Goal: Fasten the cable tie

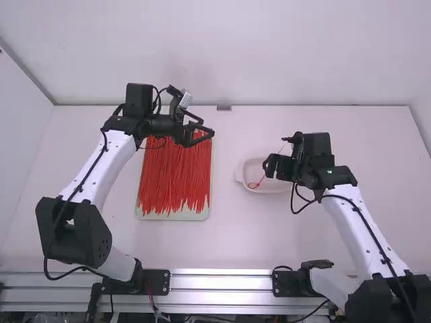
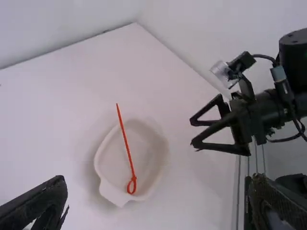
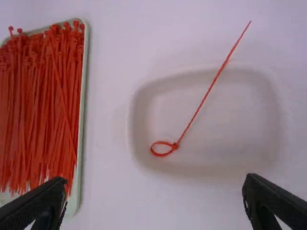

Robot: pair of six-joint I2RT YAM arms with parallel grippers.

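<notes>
Both arms reach forward and stand well apart, the left gripper (image 1: 201,136) and right gripper (image 1: 271,168) both spread wide.

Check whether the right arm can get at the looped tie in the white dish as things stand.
Probably yes: the right gripper hangs over the dish with its fingers open, and nothing covers the looped tie.
</notes>
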